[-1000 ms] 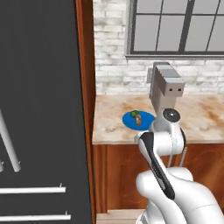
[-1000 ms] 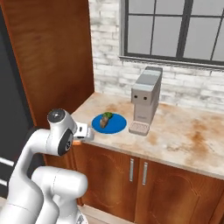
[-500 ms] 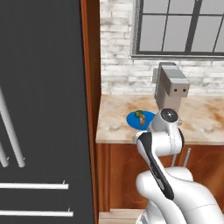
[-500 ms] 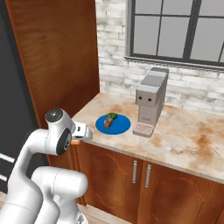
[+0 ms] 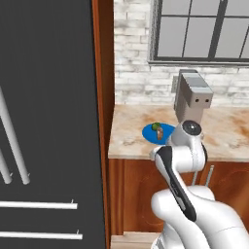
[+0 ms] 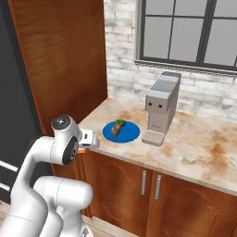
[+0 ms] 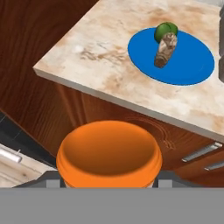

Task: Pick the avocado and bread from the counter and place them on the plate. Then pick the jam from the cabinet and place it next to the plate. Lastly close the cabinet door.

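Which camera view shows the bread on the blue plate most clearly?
The hand view: the bread appears large, lying against the avocado on the plate. Both base views show it as a tiny brown lump.

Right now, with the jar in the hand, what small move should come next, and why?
Probably carry the orange-lidded jar forward and up over the counter edge, toward the bare stone beside the plate. The hand holds it below and short of the counter, in front of the wooden cabinet front, while the avocado and bread already sit on the plate.
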